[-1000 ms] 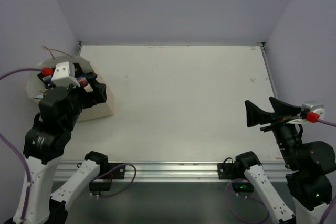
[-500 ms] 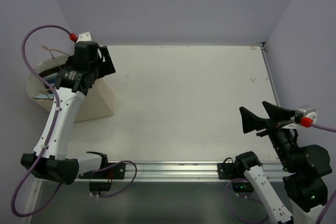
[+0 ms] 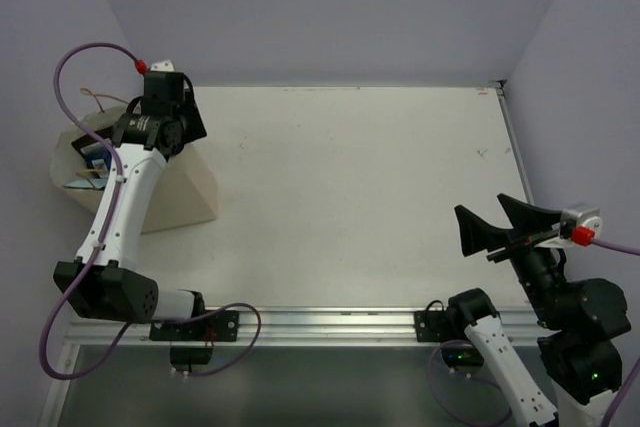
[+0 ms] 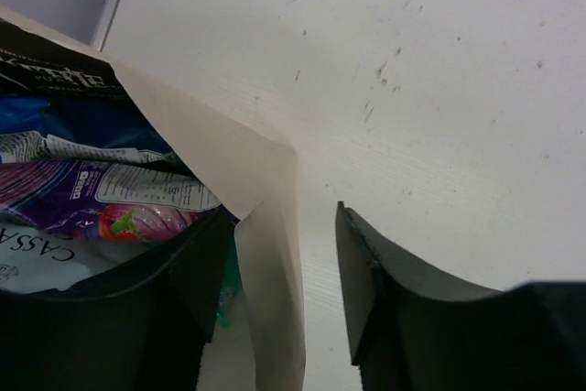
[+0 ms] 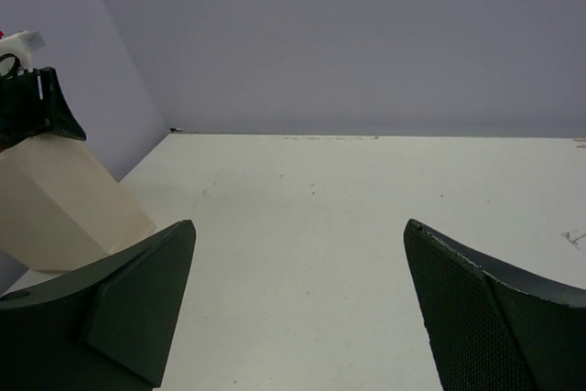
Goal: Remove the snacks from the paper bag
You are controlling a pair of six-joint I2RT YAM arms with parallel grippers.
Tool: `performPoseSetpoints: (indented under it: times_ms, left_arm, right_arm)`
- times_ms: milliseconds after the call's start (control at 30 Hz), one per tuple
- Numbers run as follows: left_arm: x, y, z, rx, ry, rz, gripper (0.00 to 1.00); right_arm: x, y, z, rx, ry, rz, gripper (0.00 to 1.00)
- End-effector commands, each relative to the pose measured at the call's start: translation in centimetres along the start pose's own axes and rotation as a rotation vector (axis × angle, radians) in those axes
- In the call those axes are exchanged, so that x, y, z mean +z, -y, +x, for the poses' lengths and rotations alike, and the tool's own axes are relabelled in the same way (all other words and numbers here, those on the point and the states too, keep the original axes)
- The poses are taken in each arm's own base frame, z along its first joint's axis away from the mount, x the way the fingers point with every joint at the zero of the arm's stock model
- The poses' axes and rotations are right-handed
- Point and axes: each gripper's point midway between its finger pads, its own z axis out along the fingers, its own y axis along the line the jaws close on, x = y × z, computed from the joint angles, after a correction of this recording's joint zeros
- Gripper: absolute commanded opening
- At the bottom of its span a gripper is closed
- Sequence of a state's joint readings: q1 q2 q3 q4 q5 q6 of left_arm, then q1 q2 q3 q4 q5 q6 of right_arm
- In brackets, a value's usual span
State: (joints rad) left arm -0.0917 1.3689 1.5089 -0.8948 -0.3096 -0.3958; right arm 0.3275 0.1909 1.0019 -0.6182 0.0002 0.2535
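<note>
Cream paper bag (image 3: 182, 193) — snacks (image 4: 108, 195) inside

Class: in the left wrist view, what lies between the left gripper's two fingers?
The left gripper straddles the side wall of the tall cream paper bag: one finger inside, one outside. The left wrist view shows it.

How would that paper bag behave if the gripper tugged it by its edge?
Probably floppy: the paper bag's thin wall folds and creases at the rim, where the left gripper straddles it. It may crumple or tear rather than lift cleanly, since several snack packets sit inside, adding weight.
</note>
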Motion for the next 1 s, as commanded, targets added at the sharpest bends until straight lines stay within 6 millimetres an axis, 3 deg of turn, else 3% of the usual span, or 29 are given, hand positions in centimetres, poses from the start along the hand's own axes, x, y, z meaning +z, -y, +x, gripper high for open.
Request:
performPoseSetpoints:
  times_ms: [0,200,300,400,533,733,800,833,900,933,967]
  left_arm:
    - [-0.4,0.7,-2.3,0.005,0.063,0.042,0.51]
    - [-0.7,2.0,-2.9,0.019,0.063,0.105,0.08]
    - [-0.9,2.9,-2.9,0.029,0.053,0.153,0.06]
    - [-1.4,4.5,-2.4,0.058,0.033,0.222,0.0]
    - [-2.5,7.4,-1.9,0.106,0.028,0.279,0.0]
    - [-5.6,15.4,-0.8,0.158,0.001,0.474,0.0]
    - [-6.4,18.6,0.7,0.204,-0.024,0.528,0.0]
    - [-8.1,20.8,1.0,0.23,-0.016,0.583,0.0]
    - [-8.1,23.5,2.7,0.275,-0.053,0.612,0.01]
    - [-10.0,25.6,3.1,0.301,-0.041,0.668,0.01]
    - [-9.6,27.1,4.4,0.331,-0.071,0.675,0.01]
  right_arm:
    - [-0.1,-0.3,-0.5,0.007,0.035,-0.02,0.99]
    - [-0.3,-0.3,-0.5,0.005,0.043,-0.019,0.99]
    - [-0.3,-0.3,-0.5,0.005,0.046,-0.019,0.99]
    - [-0.3,-0.3,-0.5,0.005,0.048,-0.02,0.99]
    - [-0.4,-0.3,-0.6,0.005,0.054,-0.021,0.99]
    - [-0.5,-0.3,-0.6,0.004,0.057,-0.022,0.99]
    - [-0.5,-0.3,-0.6,0.002,0.058,-0.022,0.99]
    - [-0.5,-0.3,-0.6,0.002,0.058,-0.022,0.99]
    - [-0.6,-0.3,-0.7,0.001,0.061,-0.023,0.99]
    - [-0.6,-0.3,-0.6,0.001,0.06,-0.023,0.99]
    - [-0.6,-0.2,-0.6,0.0,0.058,-0.021,0.99]
